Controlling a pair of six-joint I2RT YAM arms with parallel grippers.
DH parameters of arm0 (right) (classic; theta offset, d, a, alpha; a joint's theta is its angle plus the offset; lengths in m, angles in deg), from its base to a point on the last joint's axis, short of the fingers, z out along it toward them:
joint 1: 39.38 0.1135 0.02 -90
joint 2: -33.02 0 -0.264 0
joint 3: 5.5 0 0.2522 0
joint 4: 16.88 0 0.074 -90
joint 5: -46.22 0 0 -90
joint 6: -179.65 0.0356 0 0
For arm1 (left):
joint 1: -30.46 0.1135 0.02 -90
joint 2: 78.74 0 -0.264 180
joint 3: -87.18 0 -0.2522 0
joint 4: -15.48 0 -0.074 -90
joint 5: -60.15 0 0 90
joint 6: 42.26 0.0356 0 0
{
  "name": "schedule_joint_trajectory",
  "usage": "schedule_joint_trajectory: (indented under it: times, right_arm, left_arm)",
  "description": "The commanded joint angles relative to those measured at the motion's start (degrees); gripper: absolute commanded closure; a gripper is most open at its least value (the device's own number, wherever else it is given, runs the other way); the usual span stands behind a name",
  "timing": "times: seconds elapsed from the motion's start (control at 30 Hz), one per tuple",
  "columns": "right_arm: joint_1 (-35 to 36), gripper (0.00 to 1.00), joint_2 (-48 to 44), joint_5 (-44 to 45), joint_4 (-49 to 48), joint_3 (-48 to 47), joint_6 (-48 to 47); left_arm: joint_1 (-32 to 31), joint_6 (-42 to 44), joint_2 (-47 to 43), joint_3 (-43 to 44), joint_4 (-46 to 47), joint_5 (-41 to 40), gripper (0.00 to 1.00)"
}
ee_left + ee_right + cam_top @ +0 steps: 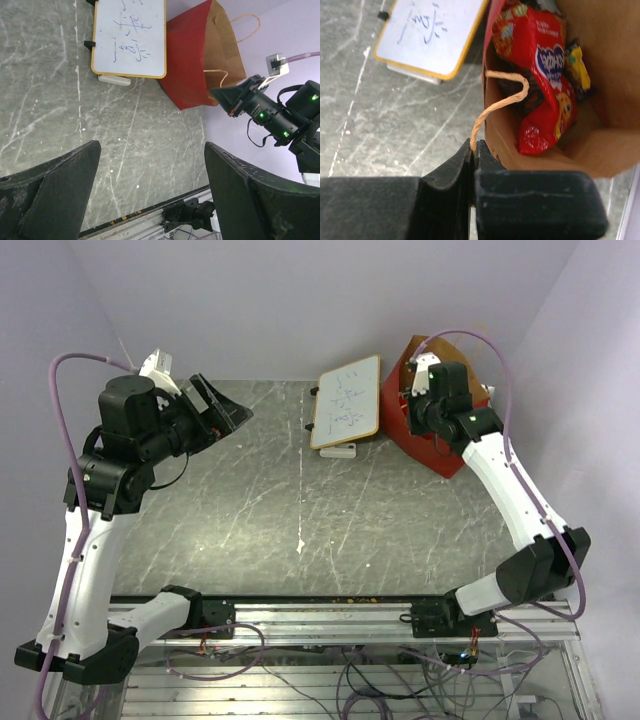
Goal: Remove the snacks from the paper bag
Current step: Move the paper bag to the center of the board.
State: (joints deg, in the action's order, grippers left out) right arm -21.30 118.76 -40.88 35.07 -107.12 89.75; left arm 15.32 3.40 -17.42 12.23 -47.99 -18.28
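**Top external, left wrist and right wrist views: bag pinched by its handle, snacks inside**

Top external view. The paper bag, red outside and brown within, stands at the far right of the grey marbled table, just beside a small yellow-framed whiteboard. The right gripper is at the bag's mouth, with its arm reaching in from the right. The left gripper hangs above the far left of the table, well apart from the bag. From here the bag's contents cannot be made out.

Left wrist view. The left gripper is spread wide, and bare table and the metal rail along its edge show between its two dark fingers. Across the table lie the whiteboard and, beside it, the bag, one looped handle standing free above its rim. The right gripper meets the bag at its near edge.

Right wrist view. The right gripper is clamped tight on the near handle, a twisted paper cord that arches up from the bag's rim and runs down between the closed fingertips. Inside the bag lies a large red crinkly packet with a blue oval logo, lengthways against the brown wall. A yellow-wrapped candy bar is wedged just beside it, partly hidden. Other snacks deeper in the bag are too shadowed to tell apart.
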Motion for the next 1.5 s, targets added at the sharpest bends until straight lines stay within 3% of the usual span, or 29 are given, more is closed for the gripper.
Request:
schedule_joint_trajectory:
  times: [0.0,0.33,0.63,0.8,0.97,1.23,1.27,1.47]
  right_arm:
    - [0.24,1.0,-6.06,2.35,4.78,2.96,2.14]
    - [0.3,1.0,-16.23,-1.67,14.36,8.4,6.43]
    - [0.89,1.0,-23.7,-10.59,20.07,10.6,12.35]
    - [5.04,1.0,-24.87,-21.31,18.71,11.83,13.8]
    - [16.49,1.0,-22.34,-19.35,15.45,11.16,19.04]
    - [20.94,1.0,-17.6,-21.85,4.45,10.02,25.37]
    - [21.01,0.97,-17.2,-21.94,3.35,9.73,25.73]
    - [21.02,0.52,-16.42,-12.64,9.15,4.23,25.31]
  left_arm:
    - [0.55,-1.72,-0.7,-1.01,-1.54,3.44,0.05]
    - [0.55,-3.08,-3.24,-6.47,-0.81,8.5,0.05]
    - [0.55,-0.58,-0.88,-4.52,-2.75,11.83,0.05]
    - [0.55,-1.0,-1.57,-5.92,-2.4,13.16,0.05]
    - [0.55,-3.09,-4.5,-10.01,-0.06,14.31,0.05]
    - [0.55,-3.21,-4.53,-10.77,-0.71,14.65,0.05]
    - [0.55,-3.13,-4.45,-10.58,-0.91,14.51,0.05]
    - [0.55,-6.64,-5.13,-12.57,3.5,17.7,0.05]
